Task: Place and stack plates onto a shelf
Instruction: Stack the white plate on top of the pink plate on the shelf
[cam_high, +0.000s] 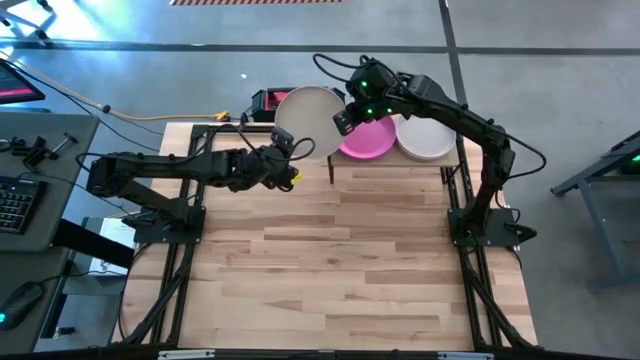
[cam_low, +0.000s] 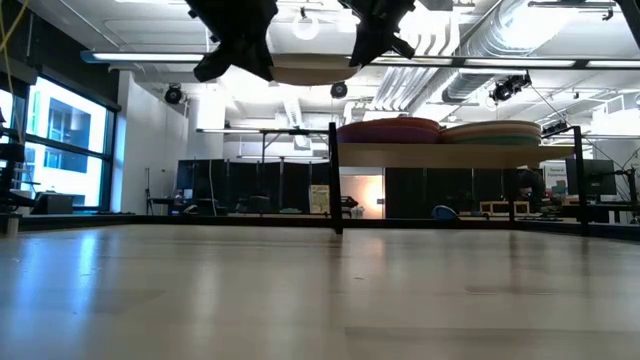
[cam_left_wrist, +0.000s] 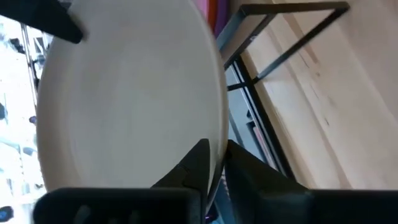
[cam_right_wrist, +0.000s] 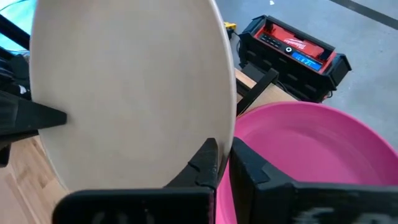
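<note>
A cream plate (cam_high: 310, 120) is held in the air between both grippers, just left of the shelf (cam_low: 440, 155) and higher than it. My left gripper (cam_high: 283, 140) is shut on its left side, my right gripper (cam_high: 348, 118) on its right side. The shelf carries two stacks: one topped by a magenta plate (cam_high: 367, 140), one topped by a white plate (cam_high: 427, 138). In the low view both stacks (cam_low: 390, 130) (cam_low: 490, 132) rest flat on the plank, and the cream plate (cam_low: 310, 72) hangs about level above them. My left gripper (cam_left_wrist: 216, 149) pinches the cream plate's rim (cam_left_wrist: 219, 134) between its two fingers, coming level from the table's left side. The plate is lifted clear of everything. My right gripper (cam_right_wrist: 224, 149) pinches the opposite rim (cam_right_wrist: 231, 127) between its two fingers, reaching in from the table's right, over the magenta plate (cam_right_wrist: 311, 155). The plate sits about level in the hold.
A red and black toolbox (cam_high: 268, 100) stands on the floor behind the table's far edge. A black shelf post (cam_high: 331, 170) stands just near of the held plate. The light-wood tabletop (cam_high: 330, 260) stretches toward the near edge. A desk with a keyboard (cam_high: 12, 200) is on the left.
</note>
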